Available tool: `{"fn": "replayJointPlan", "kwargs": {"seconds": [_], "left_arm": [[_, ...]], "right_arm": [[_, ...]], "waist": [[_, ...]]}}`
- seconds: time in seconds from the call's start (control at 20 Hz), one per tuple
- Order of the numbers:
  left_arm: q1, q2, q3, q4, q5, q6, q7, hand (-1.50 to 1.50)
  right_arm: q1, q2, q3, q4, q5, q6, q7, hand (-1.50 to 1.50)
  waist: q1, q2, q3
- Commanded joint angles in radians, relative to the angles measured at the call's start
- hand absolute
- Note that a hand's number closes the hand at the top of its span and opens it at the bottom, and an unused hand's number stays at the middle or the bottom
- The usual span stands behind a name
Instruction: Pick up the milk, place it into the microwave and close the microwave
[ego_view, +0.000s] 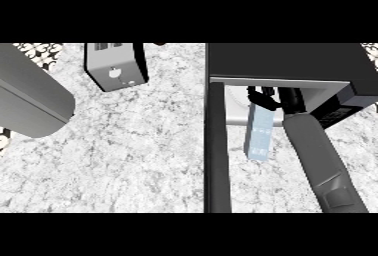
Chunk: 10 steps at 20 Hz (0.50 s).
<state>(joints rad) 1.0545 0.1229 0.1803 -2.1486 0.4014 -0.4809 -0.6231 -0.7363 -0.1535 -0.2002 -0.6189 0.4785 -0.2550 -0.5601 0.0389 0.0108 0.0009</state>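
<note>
Right hand (263, 97) curled round milk (260, 134) at microwave (295, 65) mouth; door (216, 150) open alongside; toaster (116, 66) apart; left hand unseen.

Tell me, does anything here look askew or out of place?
The milk carton hangs tilted from the right hand at the microwave's opening, most of it outside. The microwave door stands open. Nothing looks spilled or damaged.

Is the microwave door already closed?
No, the microwave door stands swung open toward the camera while the right hand holds the milk at the microwave opening.
</note>
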Motion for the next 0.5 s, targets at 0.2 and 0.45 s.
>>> {"fn": "replayJointPlan", "kwargs": {"seconds": [0.2, 0.45], "left_arm": [[-0.076, 0.023, 0.014, 0.036, 0.013, -0.016, 0.025, -1.5], [-0.151, 0.057, 0.05, 0.072, 0.021, -0.001, 0.052, -1.5]], "right_arm": [[-0.119, -0.029, -0.108, 0.241, 0.006, -0.241, 0.019, 1.5], [-0.175, -0.054, -0.167, 0.307, -0.031, -0.286, -0.02, -1.5]], "waist": [[0.033, 0.017, 0.002], [0.045, 0.026, 0.003]]}}
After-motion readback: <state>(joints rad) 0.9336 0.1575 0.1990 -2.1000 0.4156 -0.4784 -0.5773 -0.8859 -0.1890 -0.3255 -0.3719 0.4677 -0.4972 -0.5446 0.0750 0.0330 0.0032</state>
